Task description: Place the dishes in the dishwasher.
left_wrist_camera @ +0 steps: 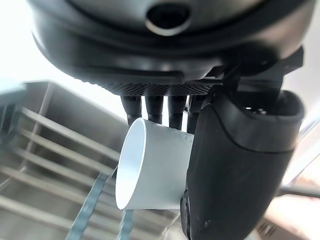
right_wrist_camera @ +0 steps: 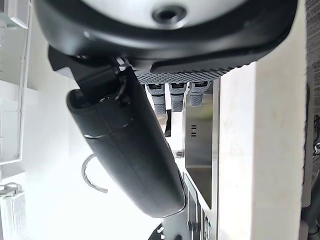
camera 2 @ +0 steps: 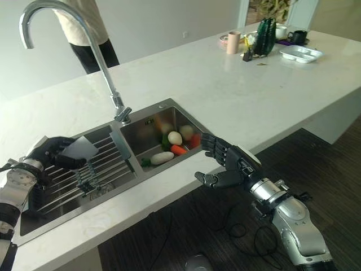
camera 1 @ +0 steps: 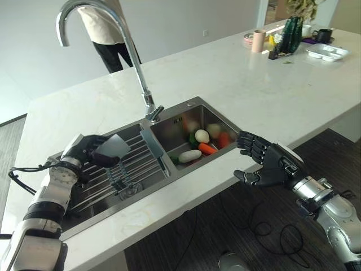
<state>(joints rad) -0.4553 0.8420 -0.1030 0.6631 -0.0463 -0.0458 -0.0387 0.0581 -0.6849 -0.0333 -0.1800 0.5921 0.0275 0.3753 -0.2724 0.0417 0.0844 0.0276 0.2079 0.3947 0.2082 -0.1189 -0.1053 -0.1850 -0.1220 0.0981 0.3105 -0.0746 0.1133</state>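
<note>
We see bright, even daylight on the pale counter; the far right end glares white; the sink steel shines softly; under the counter it is dark; both wrist views are blurry and washed out.

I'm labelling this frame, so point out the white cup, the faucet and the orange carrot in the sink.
white cup (left_wrist_camera: 150, 170), left wrist view, on its outer wall.
faucet (camera 1: 132, 51), left eye view, on its curved neck.
orange carrot (camera 1: 207, 149), left eye view, on its middle.
</note>
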